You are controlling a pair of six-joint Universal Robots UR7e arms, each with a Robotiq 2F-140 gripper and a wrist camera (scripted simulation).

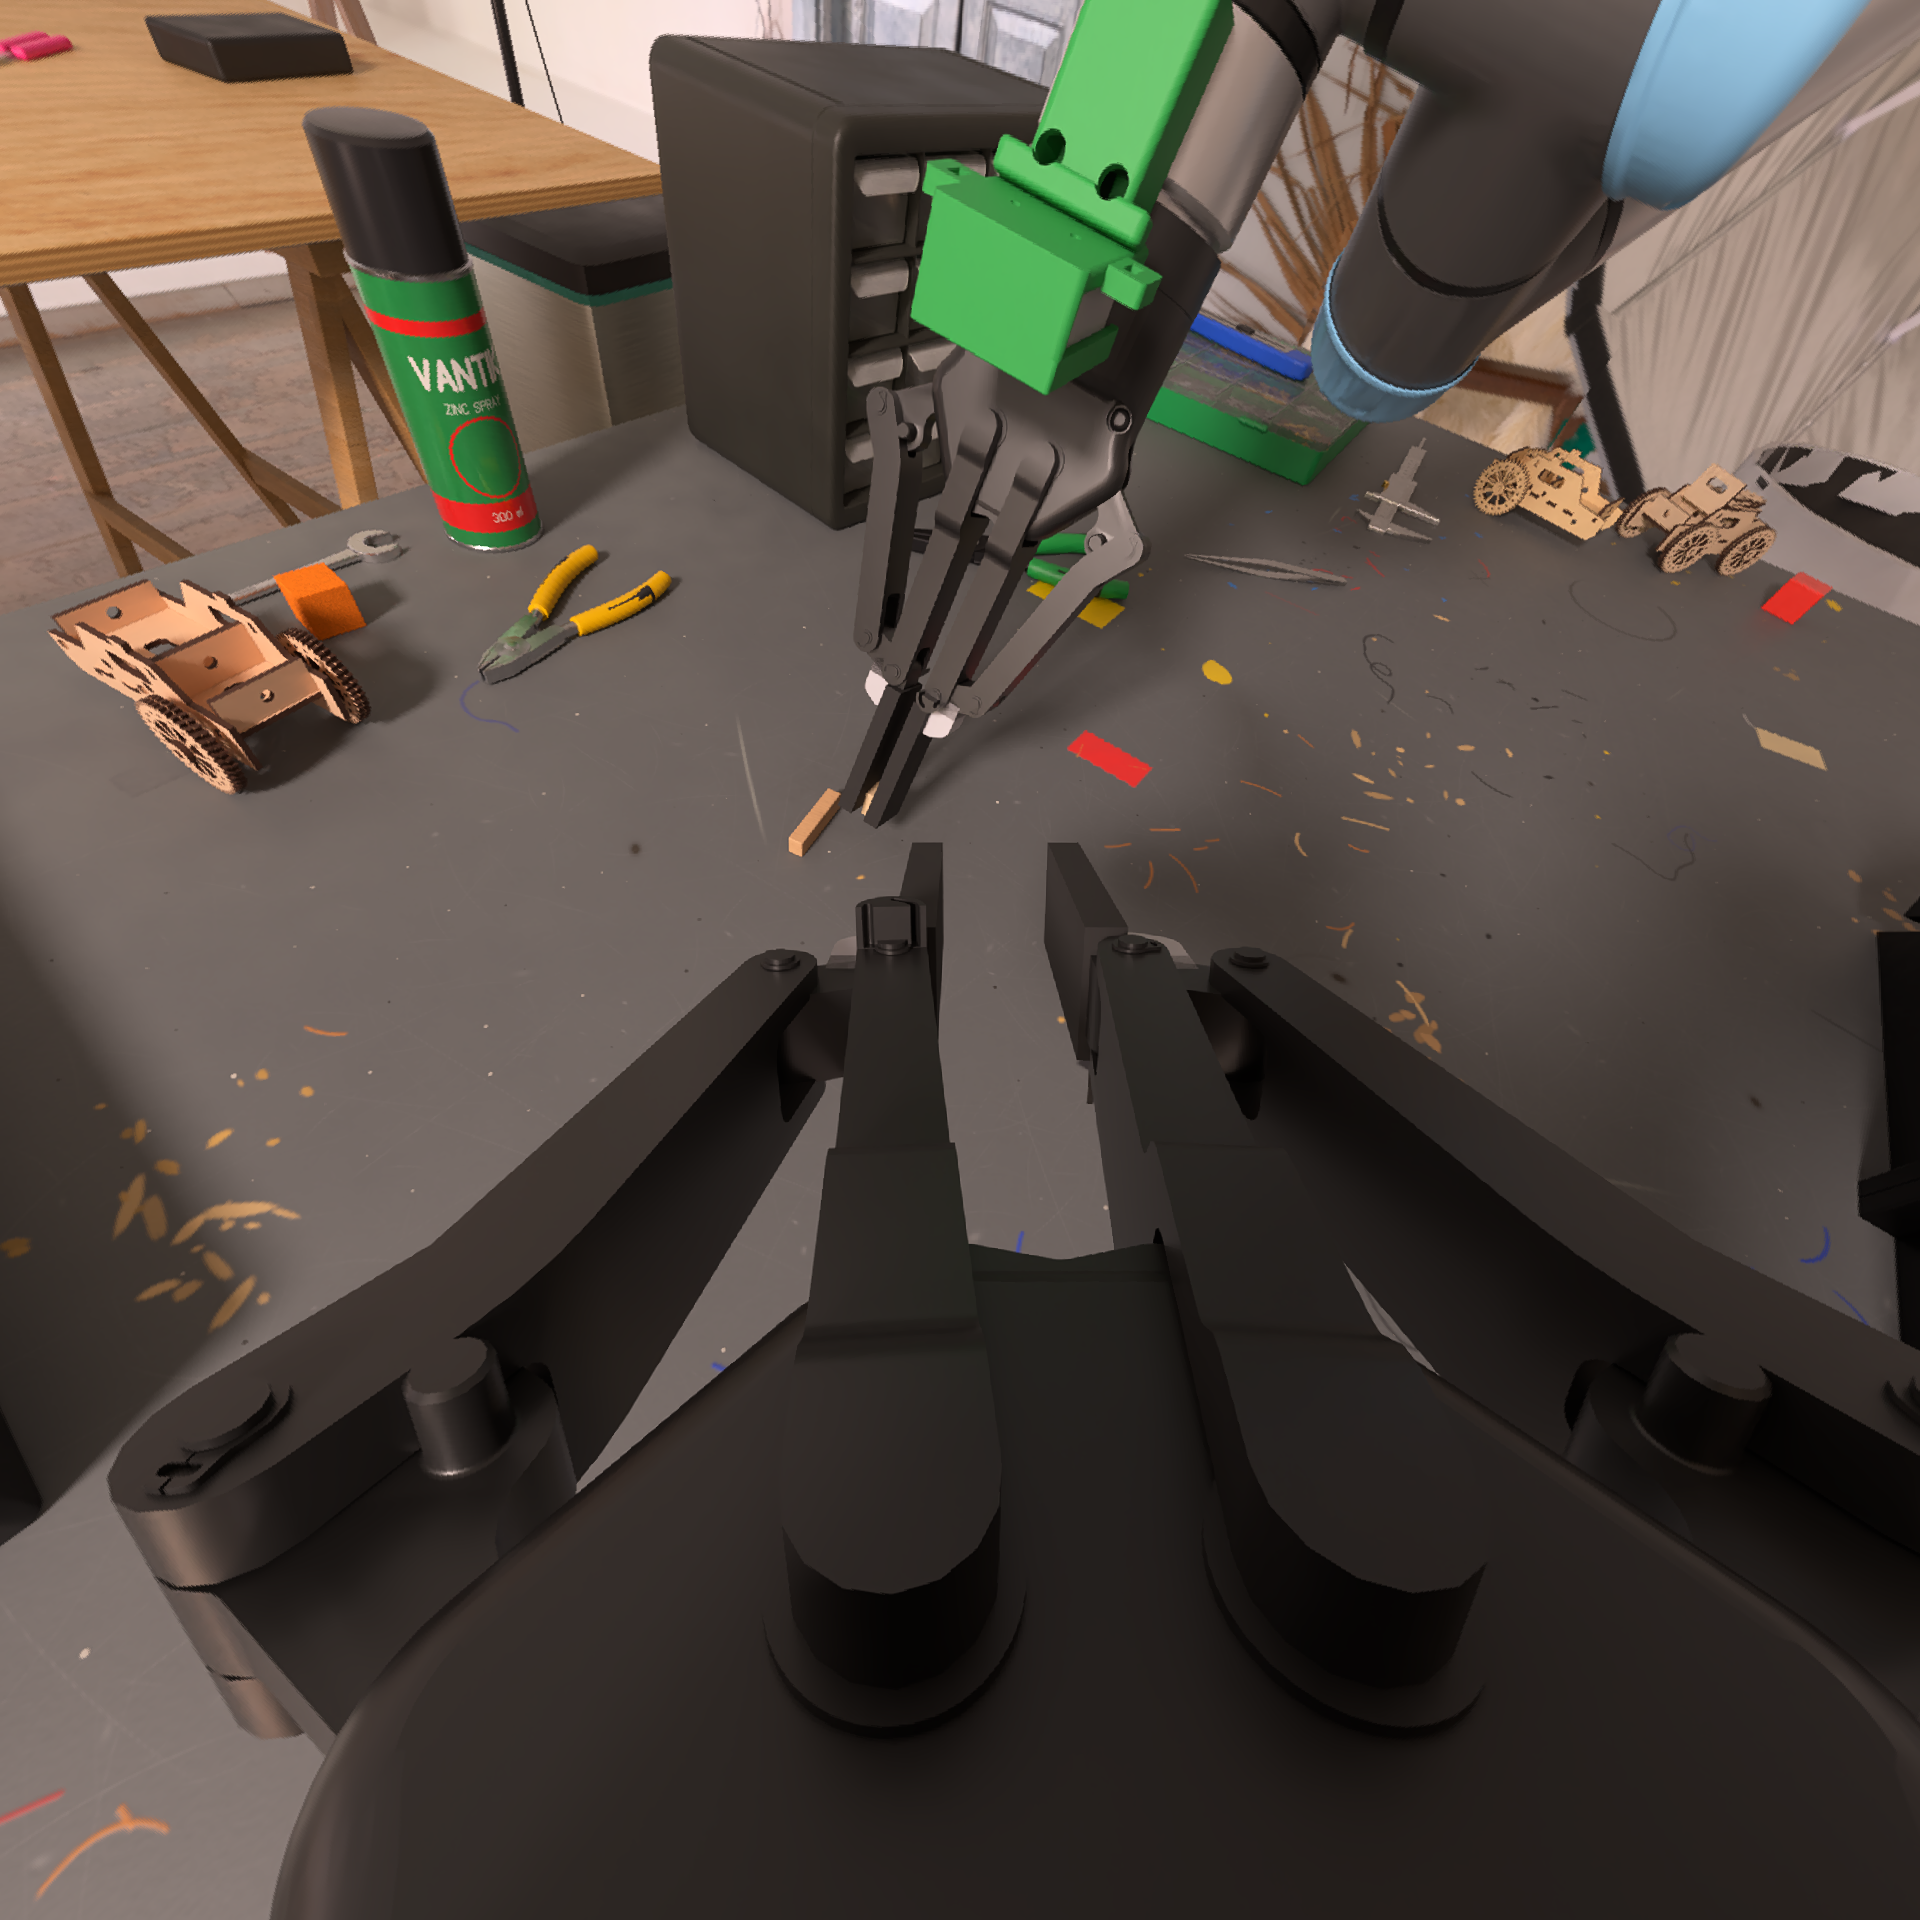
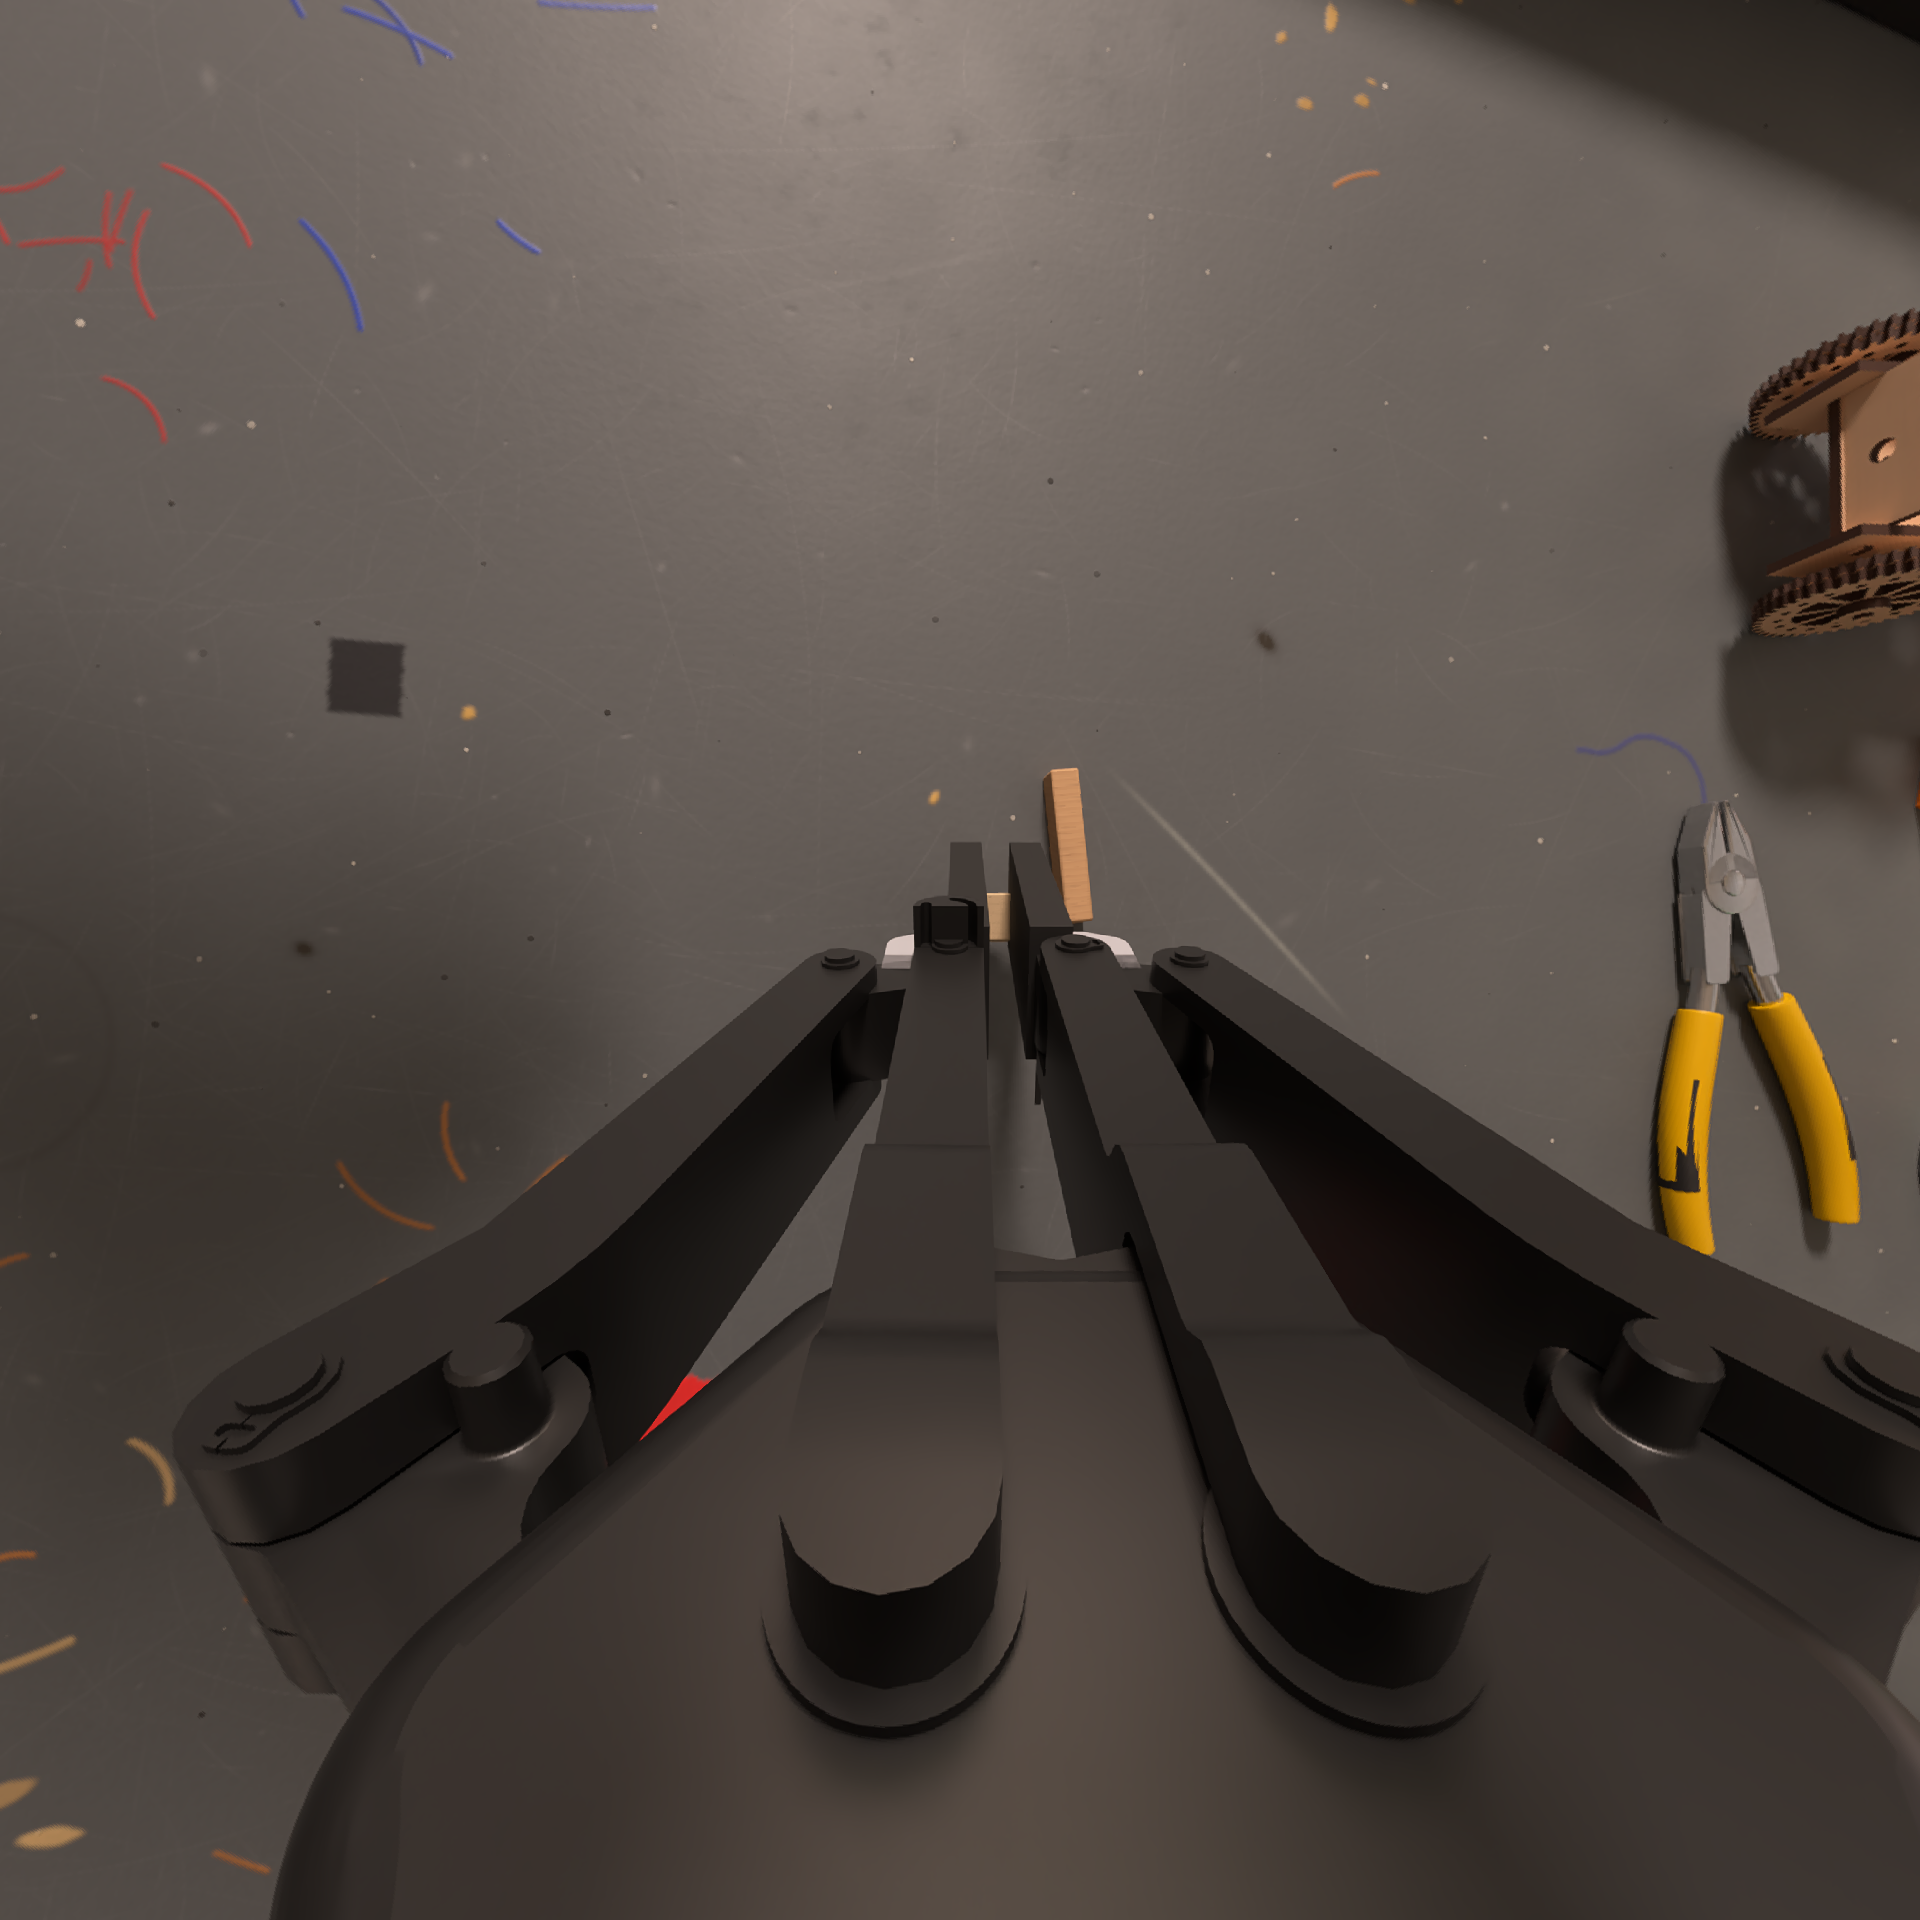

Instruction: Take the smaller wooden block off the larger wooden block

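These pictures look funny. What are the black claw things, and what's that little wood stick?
The black claws are a robot's two hands. Each hand carries a camera looking along its fingers, so each picture is one hand's own view. In the left wrist view, the left hand is open, holding nothing, and watches the right hand reaching down to the grey table. The right wrist view shows that right hand squeezing a small wooden block. A longer wooden block lies right beside its fingers. Also on the table: yellow-handled pliers, a spray can and a wooden toy car.
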